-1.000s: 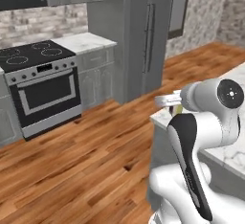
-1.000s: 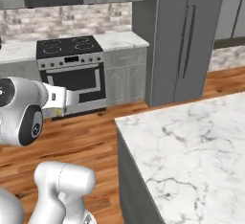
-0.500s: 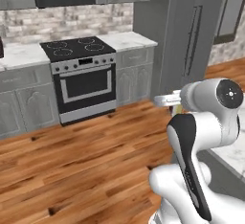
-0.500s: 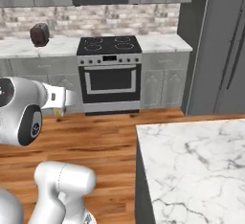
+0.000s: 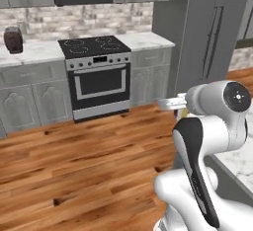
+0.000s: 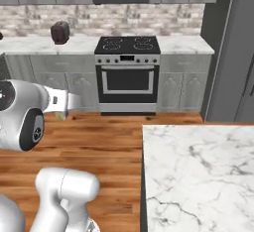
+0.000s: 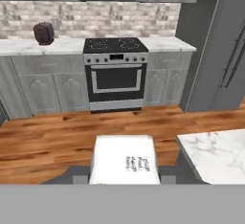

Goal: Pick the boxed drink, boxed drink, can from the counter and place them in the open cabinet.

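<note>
One boxed drink (image 7: pixel 123 158), a cream-white carton with small print on its top, sits between my fingers at the bottom of the hand view. My gripper (image 7: pixel 123 177) is shut on it and holds it out over the wooden floor, ahead of the white arm (image 5: pixel 170 103) (image 6: pixel 69 102). A corner of the white marble counter (image 6: pixel 198 176) (image 7: pixel 215 153) lies to my right. The can and the open cabinet are out of view.
A steel stove (image 5: pixel 99 77) (image 6: pixel 128 72) (image 7: pixel 115 72) stands straight ahead among grey kitchen cabinets. A tall grey fridge (image 5: pixel 212 32) (image 7: pixel 215 46) is to its right. A dark toaster (image 6: pixel 60 31) sits on the pale worktop. Wooden floor (image 5: pixel 74 166) lies between.
The whole scene has slid to the right in both base views, so the base has turned left. The carton stays in my shut gripper.
</note>
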{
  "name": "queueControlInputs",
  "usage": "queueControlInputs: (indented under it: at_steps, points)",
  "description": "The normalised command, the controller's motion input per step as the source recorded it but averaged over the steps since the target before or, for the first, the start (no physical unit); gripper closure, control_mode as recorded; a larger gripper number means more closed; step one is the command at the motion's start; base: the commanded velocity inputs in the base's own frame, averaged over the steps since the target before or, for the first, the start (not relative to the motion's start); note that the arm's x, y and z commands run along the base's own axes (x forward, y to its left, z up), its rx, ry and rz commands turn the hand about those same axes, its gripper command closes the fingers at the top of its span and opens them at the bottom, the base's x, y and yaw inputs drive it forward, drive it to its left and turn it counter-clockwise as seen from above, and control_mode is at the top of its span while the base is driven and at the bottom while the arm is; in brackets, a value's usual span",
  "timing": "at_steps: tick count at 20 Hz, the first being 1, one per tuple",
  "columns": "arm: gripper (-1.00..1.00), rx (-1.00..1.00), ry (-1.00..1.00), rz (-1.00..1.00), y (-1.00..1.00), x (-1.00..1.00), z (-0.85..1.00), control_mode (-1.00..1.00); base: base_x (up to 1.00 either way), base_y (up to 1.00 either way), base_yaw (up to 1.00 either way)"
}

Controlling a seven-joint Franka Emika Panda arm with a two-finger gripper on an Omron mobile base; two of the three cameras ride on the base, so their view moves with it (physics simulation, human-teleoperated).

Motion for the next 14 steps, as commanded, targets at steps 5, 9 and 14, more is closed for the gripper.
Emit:
queueControlInputs:
  at_steps: [5,9,14]
  points:
    - [1.0,0.0,0.0,0.0,0.0,0.0,0.0,1.0,-0.59,-0.04,0.0]
    - [1.0,0.0,0.0,0.0,0.0,0.0,0.0,1.0,-0.69,-0.01,0.0]
    - [1.0,0.0,0.0,0.0,0.0,0.0,0.0,1.0,-0.68,0.0,0.04]
